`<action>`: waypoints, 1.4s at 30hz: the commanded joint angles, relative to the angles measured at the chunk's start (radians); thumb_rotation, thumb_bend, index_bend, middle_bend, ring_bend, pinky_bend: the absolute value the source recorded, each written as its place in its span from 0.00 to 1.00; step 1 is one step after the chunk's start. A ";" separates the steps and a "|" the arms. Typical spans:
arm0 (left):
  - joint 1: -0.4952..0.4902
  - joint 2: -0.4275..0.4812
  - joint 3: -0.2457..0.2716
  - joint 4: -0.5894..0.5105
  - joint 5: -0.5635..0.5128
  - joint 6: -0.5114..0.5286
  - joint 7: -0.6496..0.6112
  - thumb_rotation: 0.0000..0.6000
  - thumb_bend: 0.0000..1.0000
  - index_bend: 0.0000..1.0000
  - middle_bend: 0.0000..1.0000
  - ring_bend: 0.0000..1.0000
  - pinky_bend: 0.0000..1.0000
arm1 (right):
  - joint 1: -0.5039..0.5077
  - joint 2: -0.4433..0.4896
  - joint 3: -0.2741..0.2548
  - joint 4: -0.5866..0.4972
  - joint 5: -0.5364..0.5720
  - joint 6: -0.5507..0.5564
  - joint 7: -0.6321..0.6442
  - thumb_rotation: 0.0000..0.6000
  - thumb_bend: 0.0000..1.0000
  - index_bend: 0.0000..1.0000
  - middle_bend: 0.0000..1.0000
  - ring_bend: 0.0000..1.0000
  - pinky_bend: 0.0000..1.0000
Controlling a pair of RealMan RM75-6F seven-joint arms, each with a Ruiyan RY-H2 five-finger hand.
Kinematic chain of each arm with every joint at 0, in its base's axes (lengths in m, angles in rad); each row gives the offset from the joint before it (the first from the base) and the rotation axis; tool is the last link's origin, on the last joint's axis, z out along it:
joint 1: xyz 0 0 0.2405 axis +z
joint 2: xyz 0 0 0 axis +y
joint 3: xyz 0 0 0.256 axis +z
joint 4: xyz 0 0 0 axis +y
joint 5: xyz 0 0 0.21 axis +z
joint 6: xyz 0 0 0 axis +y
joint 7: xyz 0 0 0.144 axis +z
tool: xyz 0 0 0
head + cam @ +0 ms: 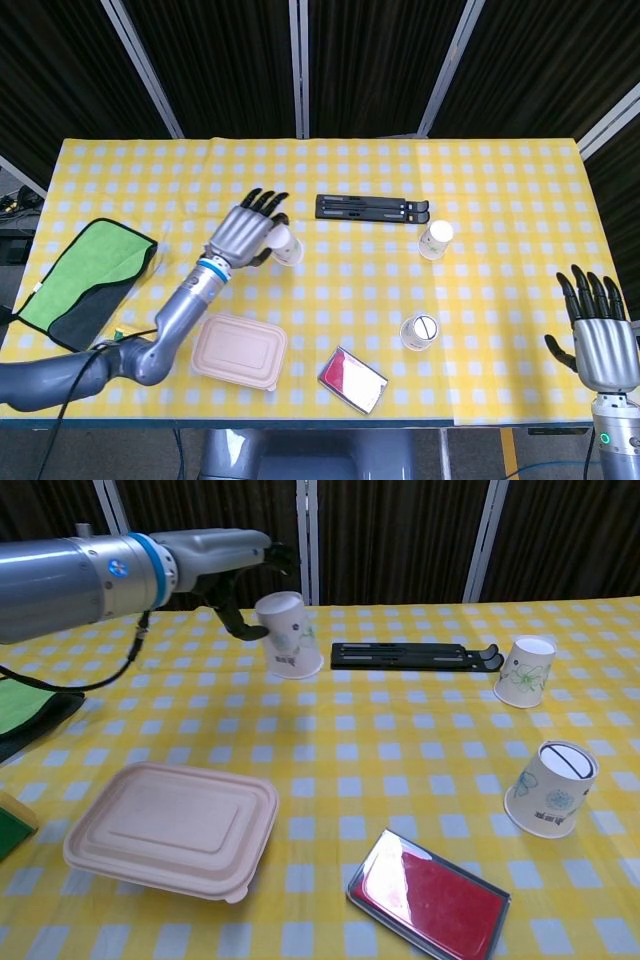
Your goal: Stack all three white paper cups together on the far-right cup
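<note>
My left hand [246, 233] [232, 565] grips a white paper cup [285, 246] [287, 635] upside down, lifted above the middle of the table. A second cup [436, 239] [526, 672] stands upside down at the right, beside the end of the black stand. The third cup [420, 332] [551, 788] sits upside down nearer the front right. My right hand [602, 335] hangs open off the table's right front corner, holding nothing; the chest view does not show it.
A black stand [373, 209] [414, 655] lies at the back middle. A beige lidded box [239, 351] [172, 827] and a red-topped tin [352, 380] [430, 894] sit at the front. A green cloth [78, 281] lies at the left edge.
</note>
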 commanded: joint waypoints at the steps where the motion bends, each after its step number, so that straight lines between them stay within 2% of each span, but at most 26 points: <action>1: -0.076 -0.100 0.000 0.051 -0.037 -0.013 0.054 1.00 0.44 0.32 0.00 0.00 0.00 | -0.002 0.005 0.005 0.005 0.009 0.000 0.009 1.00 0.11 0.09 0.00 0.00 0.00; 6: -0.145 -0.203 0.010 0.113 -0.084 -0.039 0.086 1.00 0.44 0.30 0.00 0.00 0.00 | -0.008 0.014 0.013 0.009 0.012 0.016 0.036 1.00 0.11 0.09 0.00 0.00 0.00; 11: -0.177 -0.233 0.021 0.128 -0.126 -0.037 0.121 1.00 0.42 0.21 0.00 0.00 0.00 | -0.013 0.017 0.015 0.012 0.007 0.028 0.049 1.00 0.10 0.09 0.00 0.00 0.00; 16: -0.187 -0.230 0.028 0.113 -0.159 -0.017 0.140 1.00 0.23 0.03 0.00 0.00 0.00 | -0.016 0.018 0.013 0.011 0.007 0.030 0.047 1.00 0.11 0.09 0.00 0.00 0.00; 19: -0.184 -0.212 0.035 0.092 -0.163 0.002 0.144 1.00 0.18 0.00 0.00 0.00 0.00 | -0.017 0.018 0.012 0.008 0.005 0.033 0.043 1.00 0.11 0.09 0.00 0.00 0.00; 21: -0.176 -0.192 0.037 0.068 -0.158 0.015 0.137 1.00 0.18 0.00 0.00 0.00 0.00 | -0.017 0.019 0.010 0.007 0.004 0.032 0.040 1.00 0.11 0.09 0.00 0.00 0.00; 25: -0.101 -0.101 0.057 -0.046 -0.083 0.110 0.090 1.00 0.18 0.00 0.00 0.00 0.00 | -0.016 0.018 0.007 0.004 0.003 0.026 0.031 1.00 0.11 0.09 0.00 0.00 0.00; 28: -0.029 -0.024 0.093 -0.128 -0.024 0.186 0.057 1.00 0.18 0.00 0.00 0.00 0.00 | -0.015 0.017 0.006 0.000 0.002 0.024 0.027 1.00 0.11 0.09 0.00 0.00 0.00; 34: 0.155 0.164 0.207 -0.283 0.122 0.346 -0.025 1.00 0.18 0.00 0.00 0.00 0.00 | -0.006 0.004 0.005 0.010 0.015 -0.003 0.017 1.00 0.11 0.08 0.00 0.00 0.00; 38: 0.299 0.241 0.288 -0.329 0.230 0.496 -0.098 1.00 0.18 0.00 0.00 0.00 0.00 | 0.006 -0.011 0.007 0.024 0.025 -0.025 0.009 1.00 0.11 0.07 0.00 0.00 0.00; 42: 0.430 0.290 0.365 -0.322 0.343 0.630 -0.159 1.00 0.18 0.00 0.00 0.00 0.00 | 0.019 -0.025 0.013 0.021 0.019 -0.030 -0.003 1.00 0.11 0.07 0.00 0.00 0.00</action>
